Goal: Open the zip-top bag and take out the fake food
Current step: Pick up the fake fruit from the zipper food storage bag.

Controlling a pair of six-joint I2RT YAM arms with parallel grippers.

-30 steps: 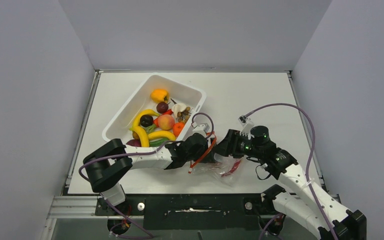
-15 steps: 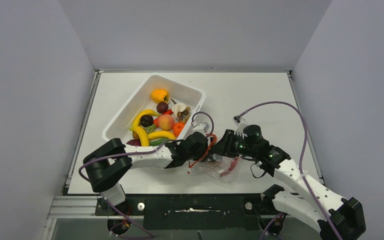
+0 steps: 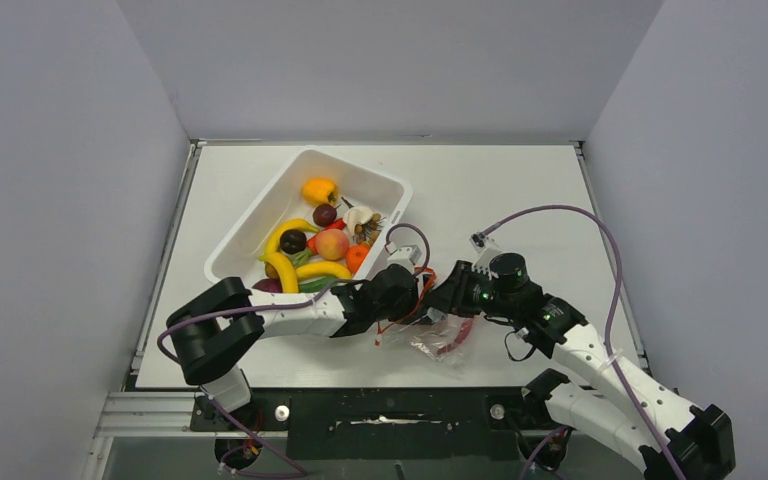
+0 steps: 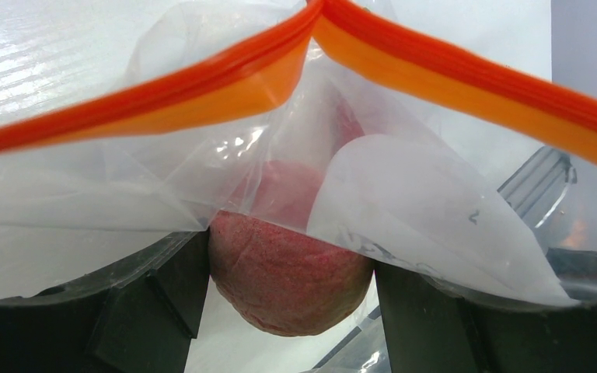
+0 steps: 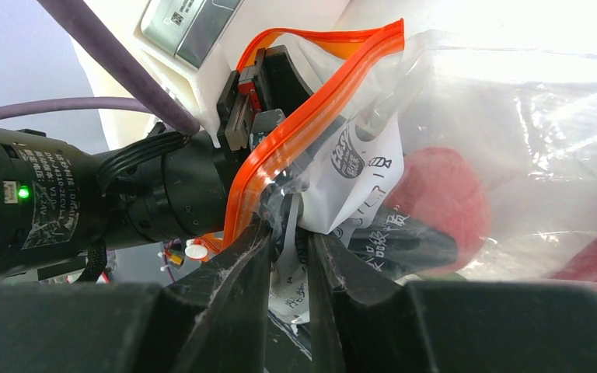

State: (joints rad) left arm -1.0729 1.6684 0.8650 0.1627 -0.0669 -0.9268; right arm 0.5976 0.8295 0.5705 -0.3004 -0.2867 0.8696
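The clear zip-top bag (image 3: 438,340) lies near the table's front edge, its orange zip strip (image 4: 451,74) parted. My left gripper (image 3: 410,300) reaches into the bag's mouth. In the left wrist view its fingers (image 4: 163,303) are shut on a round red fake fruit (image 4: 291,287), half under the plastic. My right gripper (image 5: 289,233) is shut on the bag's plastic and white label just below the zip strip (image 5: 295,132). The red fruit (image 5: 443,194) shows through the bag. A red chili (image 3: 457,333) lies inside the bag.
A white tub (image 3: 360,168) stands behind and left of the grippers, holding bananas, plums, a peach and other toy food. Both arms meet closely at the bag. Purple cables (image 3: 560,215) loop over the right arm.
My right gripper has moved slightly left toward the left gripper, and the bag with the chili has bunched up and shifted left. The left arm has barely moved.
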